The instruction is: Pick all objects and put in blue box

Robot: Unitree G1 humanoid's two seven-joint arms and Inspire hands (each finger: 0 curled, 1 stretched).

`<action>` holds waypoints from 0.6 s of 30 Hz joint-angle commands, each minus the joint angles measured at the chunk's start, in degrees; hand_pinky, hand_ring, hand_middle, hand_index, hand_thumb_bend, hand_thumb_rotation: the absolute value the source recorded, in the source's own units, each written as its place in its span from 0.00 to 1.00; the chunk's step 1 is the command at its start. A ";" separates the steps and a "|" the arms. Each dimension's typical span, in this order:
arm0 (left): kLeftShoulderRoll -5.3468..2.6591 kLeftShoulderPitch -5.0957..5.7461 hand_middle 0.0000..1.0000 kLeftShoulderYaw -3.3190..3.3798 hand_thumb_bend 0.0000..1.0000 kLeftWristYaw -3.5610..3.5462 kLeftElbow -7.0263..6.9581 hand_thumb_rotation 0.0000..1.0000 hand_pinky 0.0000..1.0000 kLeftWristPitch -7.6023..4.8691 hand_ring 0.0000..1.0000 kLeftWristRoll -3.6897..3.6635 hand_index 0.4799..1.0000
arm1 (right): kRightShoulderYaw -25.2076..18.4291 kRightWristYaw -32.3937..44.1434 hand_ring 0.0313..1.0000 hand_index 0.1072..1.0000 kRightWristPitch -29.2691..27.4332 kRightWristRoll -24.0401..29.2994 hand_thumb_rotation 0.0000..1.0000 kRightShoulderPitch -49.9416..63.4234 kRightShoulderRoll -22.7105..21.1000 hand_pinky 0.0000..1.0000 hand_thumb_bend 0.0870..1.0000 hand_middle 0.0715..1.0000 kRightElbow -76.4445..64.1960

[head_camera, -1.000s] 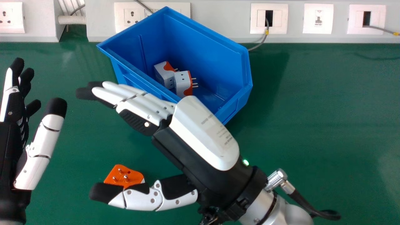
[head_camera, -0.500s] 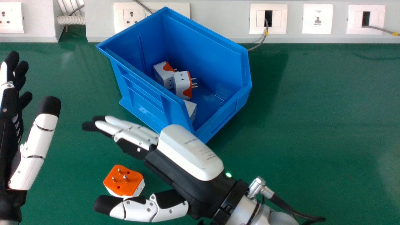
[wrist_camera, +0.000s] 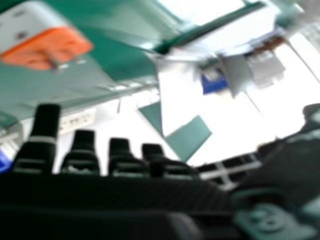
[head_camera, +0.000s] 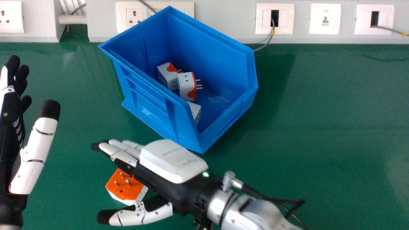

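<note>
My right hand is over the table with straight fingers, its thumb below and fingers above an orange and white plug adapter, pins up. The hand partly hides the adapter and holds nothing. In the right hand view the adapter shows beyond my right hand's fingers. The blue box holds a white and orange adapter, a second adapter beside it, and a white piece partly hidden by the box wall. My left hand stands open at the left edge.
A grey panel with sockets runs along the back of the green table. A thin cable hangs from it just behind the box's right corner. Wide green tabletop stretches right of the box.
My right hand has moved from in front of the box down toward the near side, uncovering the box's front and the white piece. My left hand has shifted slightly left.
</note>
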 commanded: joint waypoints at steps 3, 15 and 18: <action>0.52 0.23 1.00 0.42 0.58 -0.08 -0.68 0.90 0.98 -1.44 1.00 -0.30 1.00 | 2.68 -0.75 0.99 0.99 -1.28 -6.62 0.73 -8.45 -1.57 0.86 0.37 1.00 2.59; 0.08 -0.19 1.00 0.20 0.58 -0.26 0.31 0.90 0.98 -1.09 1.00 -1.83 1.00 | 8.03 -1.10 1.00 1.00 -3.68 -14.24 0.61 -22.58 -0.74 0.91 0.70 1.00 13.82; 0.09 -0.12 1.00 0.14 0.59 -0.29 0.02 0.89 0.99 -0.76 1.00 -2.23 1.00 | 8.84 -1.29 1.00 1.00 -4.61 -14.09 0.54 -24.40 -0.27 0.94 0.85 1.00 15.64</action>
